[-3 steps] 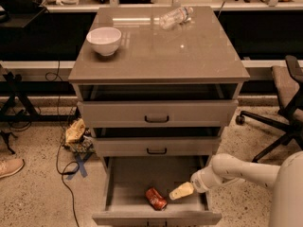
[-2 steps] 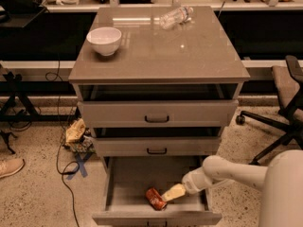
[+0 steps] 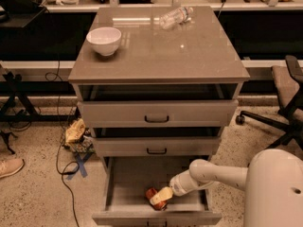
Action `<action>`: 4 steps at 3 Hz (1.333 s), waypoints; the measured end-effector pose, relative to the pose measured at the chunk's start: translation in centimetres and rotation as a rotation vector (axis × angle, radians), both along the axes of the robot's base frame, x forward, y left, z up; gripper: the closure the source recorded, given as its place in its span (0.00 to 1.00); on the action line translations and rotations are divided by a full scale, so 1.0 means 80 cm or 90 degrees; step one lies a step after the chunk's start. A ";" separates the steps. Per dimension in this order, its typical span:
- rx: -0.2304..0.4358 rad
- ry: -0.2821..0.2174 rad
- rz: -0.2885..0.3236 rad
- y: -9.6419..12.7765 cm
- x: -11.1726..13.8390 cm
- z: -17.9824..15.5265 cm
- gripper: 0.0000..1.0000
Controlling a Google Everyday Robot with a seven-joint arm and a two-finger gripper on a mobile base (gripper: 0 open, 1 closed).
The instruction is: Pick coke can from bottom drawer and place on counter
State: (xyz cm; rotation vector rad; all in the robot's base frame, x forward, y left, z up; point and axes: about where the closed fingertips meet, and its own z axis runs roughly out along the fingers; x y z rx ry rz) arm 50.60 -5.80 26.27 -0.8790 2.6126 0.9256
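the coke can sits inside the bottom drawer, near the front wall and a little right of the middle. it seems to lie on its side, though only its red left part shows, since the gripper covers the rest. the gripper is down inside the drawer, right at the can and overlapping it from the right. whether it has closed on the can or is merely against it, i cannot tell.

the bottom drawer is pulled well out, and its pale floor is bare to the left of the can. the white arm reaches into it from the right, coming off the rounded robot body at the lower right corner.

above it, the middle drawer and the top drawer each stand slightly out, with a dark gap over each front. the counter tops the cabinet. a white bowl stands upright near its left edge. a clear water bottle lies on its side towards the back, well apart from the bowl.

on the floor to the left of the cabinet are a crumpled heap, a black cable and the toe of a shoe. an office chair stands to the right.
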 end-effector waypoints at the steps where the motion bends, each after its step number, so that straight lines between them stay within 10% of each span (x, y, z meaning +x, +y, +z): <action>1: 0.003 -0.013 -0.002 0.013 0.007 -0.013 0.00; 4: -0.018 -0.074 -0.034 0.058 0.047 -0.091 0.00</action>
